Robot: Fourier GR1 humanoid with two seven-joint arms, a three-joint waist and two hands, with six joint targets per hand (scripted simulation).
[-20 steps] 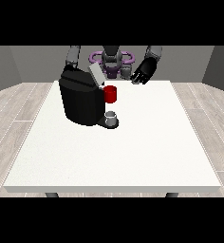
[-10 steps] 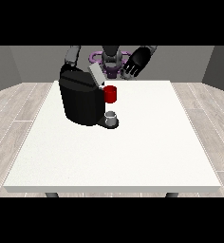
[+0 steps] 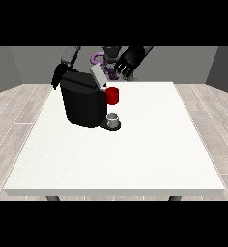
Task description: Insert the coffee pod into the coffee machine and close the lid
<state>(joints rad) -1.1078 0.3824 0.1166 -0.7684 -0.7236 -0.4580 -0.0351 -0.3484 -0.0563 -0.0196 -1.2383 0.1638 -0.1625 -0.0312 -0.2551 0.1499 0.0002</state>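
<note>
You see a small robot with grey arms (image 3: 70, 54) ending in black hands: one hand (image 3: 127, 61) at the view's right shows dark, glossy fingers (image 3: 121, 69). Purple loops (image 3: 96, 59) mark its torso beside them.

The coffee machine (image 3: 84, 103) looks matt black plastic (its lid (image 3: 98, 76) grey), on a smooth white table (image 3: 135, 154).

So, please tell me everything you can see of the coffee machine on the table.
The coffee machine is a dark, boxy body that stands upright on the white table, at its far part toward the view's left. Its grey lid is raised and tilted. A red mug stands beside it, and a small grey cup on its base.
</note>
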